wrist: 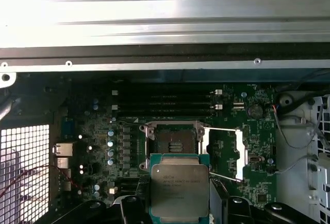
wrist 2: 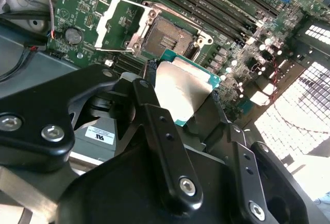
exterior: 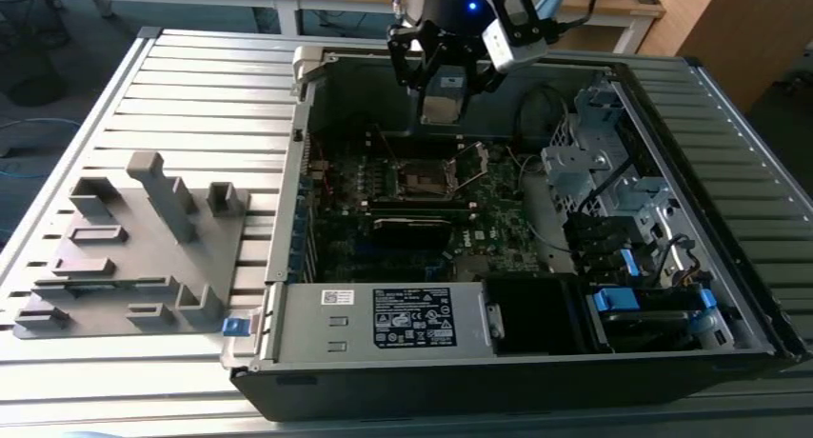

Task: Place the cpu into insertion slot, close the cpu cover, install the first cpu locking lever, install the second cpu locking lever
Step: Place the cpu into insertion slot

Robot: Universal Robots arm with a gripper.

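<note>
Okay, exterior view: the end effector (exterior: 440,90) is at the upper middle of the frame, above the open case (exterior: 287,267) on the slatted desk (exterior: 190,86). It is pinching the cpu (exterior: 441,105) between its fingers. The slot (exterior: 420,179) sits at frame centre, below the end effector in the picture and well apart from the cpu. The cpu hangs in the air, clear of the board (exterior: 362,248). The cover (exterior: 473,164) is flipped open on the slot's side toward the exterior view's right. A grey fixture (exterior: 128,248) lies on the desk at the left.

Second wrist view: the cpu (wrist 2: 183,92) shows its silver top and a green edge. Black fingers (wrist 2: 154,126) clamp it on two opposite sides. The slot (wrist 2: 165,37) lies just past the cpu's far edge, its dark centre bare with nothing seated. The cover (wrist 2: 121,23) is swung off beside it, with board showing through its window.

First wrist view: the cpu (wrist: 179,190) overlaps the near rim of the slot (wrist: 172,144) in the picture. Its edges run roughly parallel to that rim. The cover (wrist: 225,152) is beside the slot, off it. Judgement: the cpu is squared to the slot but sits above it and short of it. The slot is ahead of and below the end effector (wrist: 179,211).
</note>
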